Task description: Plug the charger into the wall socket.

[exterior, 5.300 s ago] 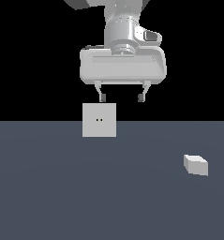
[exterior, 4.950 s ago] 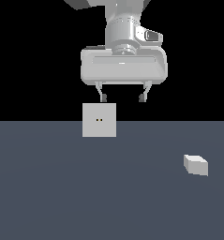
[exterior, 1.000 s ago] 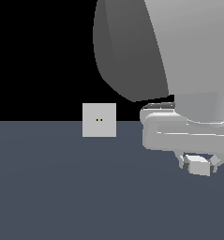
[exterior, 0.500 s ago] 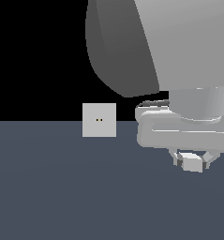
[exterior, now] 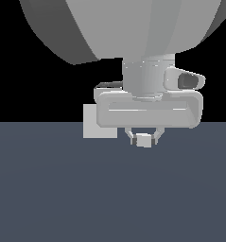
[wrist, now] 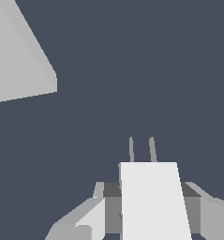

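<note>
The gripper (exterior: 143, 138) is clamped on the charger (exterior: 143, 141), which hangs at the middle of the exterior view, clear of the dark counter (exterior: 112, 198). Open counter spreads below and to both sides. The socket (exterior: 93, 124) stands upright just left of the gripper in that frame, its right part hidden behind the hand body, so its holes cannot be seen. In the wrist view the charger (wrist: 153, 199) carries two thin prongs (wrist: 141, 150) pointing away from the camera along its long axis, with only bare counter ahead; the socket (wrist: 19, 56) stands well apart.
</note>
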Tool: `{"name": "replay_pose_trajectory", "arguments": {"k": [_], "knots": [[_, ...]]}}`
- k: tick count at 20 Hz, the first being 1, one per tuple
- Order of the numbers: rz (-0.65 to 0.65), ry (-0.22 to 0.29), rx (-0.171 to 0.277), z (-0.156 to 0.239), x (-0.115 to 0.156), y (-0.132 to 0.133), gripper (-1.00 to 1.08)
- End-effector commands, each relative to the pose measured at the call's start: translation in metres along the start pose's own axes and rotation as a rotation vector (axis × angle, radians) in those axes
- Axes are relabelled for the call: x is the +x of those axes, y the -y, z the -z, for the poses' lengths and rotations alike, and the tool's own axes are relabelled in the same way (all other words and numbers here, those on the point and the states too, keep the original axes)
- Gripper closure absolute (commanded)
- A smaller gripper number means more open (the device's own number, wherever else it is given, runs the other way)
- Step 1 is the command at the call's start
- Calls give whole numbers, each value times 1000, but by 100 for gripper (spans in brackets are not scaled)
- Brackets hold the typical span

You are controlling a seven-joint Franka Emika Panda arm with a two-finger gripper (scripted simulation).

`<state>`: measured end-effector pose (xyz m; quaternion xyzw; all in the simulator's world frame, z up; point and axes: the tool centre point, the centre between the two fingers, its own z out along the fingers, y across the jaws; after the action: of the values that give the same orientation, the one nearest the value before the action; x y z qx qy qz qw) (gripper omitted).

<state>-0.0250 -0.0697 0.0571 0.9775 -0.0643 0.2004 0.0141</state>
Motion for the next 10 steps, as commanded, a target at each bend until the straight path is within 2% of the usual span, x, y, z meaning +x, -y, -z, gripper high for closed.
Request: {"name": "replay_pose_trajectory", "arguments": {"k": [1,6,10], "knots": [[66,-1,27,12,8,32,108],[163,-1,69,31,16,80,108],[200,-1,86,38,18,99,108]]}}
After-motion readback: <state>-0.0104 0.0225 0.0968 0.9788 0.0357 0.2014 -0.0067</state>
